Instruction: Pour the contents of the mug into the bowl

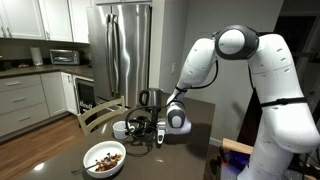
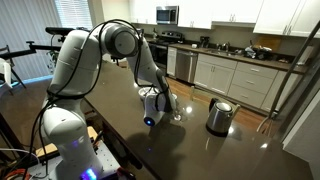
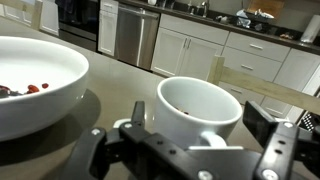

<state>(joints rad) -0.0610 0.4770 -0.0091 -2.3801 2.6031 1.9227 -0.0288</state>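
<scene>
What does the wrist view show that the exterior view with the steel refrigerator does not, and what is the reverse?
Only the wrist view: the mug from close, with its white inside visible, and the gripper open, one finger on each side of the mug.
Only the exterior view: the whole white arm, the steel kettle behind the gripper, and the refrigerator.
Both: the wide white bowl with brownish bits in it, standing on the dark table.
</scene>
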